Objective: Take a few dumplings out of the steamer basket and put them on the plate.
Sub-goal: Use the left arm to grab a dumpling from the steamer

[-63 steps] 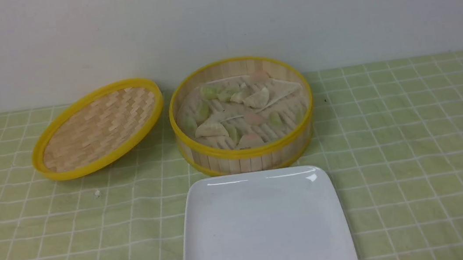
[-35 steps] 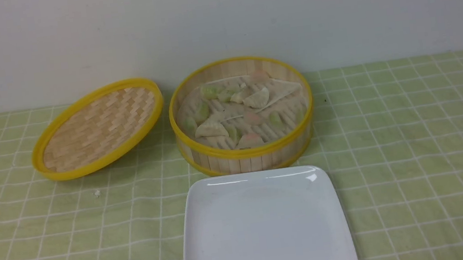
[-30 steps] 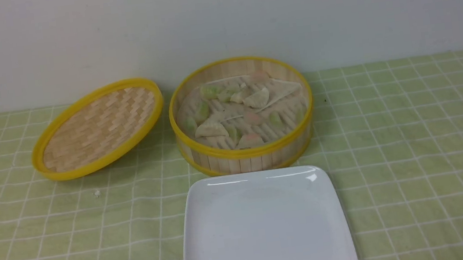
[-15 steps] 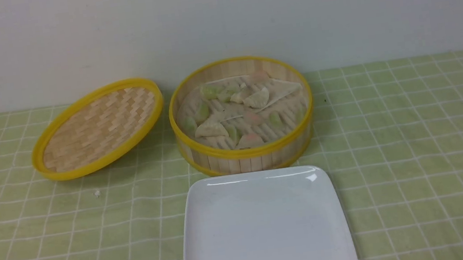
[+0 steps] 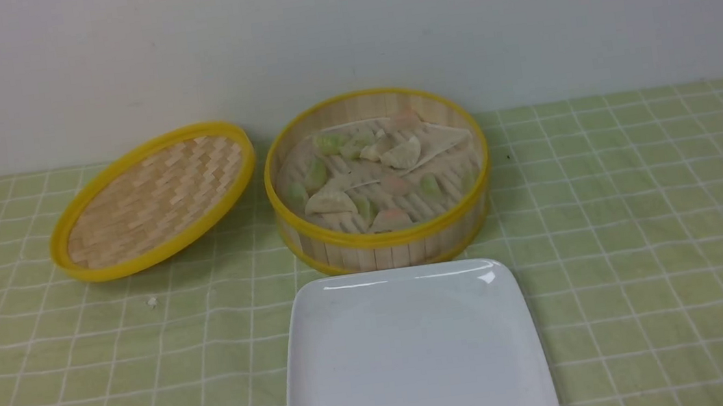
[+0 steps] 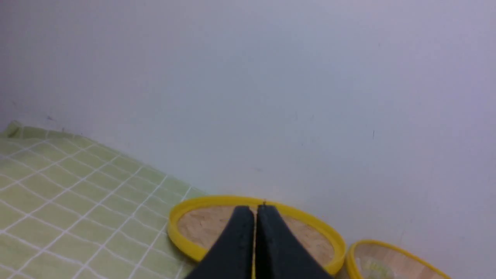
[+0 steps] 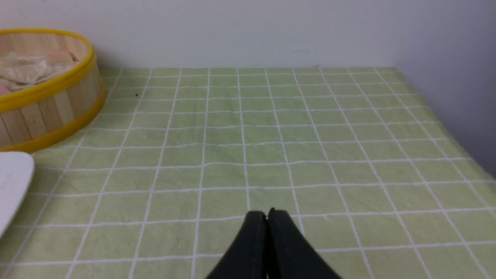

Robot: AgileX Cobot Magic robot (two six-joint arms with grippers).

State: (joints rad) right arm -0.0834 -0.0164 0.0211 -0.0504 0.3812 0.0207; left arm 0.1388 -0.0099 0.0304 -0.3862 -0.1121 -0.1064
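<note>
the round bamboo-slat steamer basket, yellow-rimmed, is sitting at the back of the checked green tablecloth, with the pale, green and pinkish crescent dumplings all lying inside it. the glossy white square plate is lying just in front. a flat woven lid is lying left of the basket. only the wrist views are showing the left gripper and right gripper – black tips pressed together, gripping nothing.
</note>
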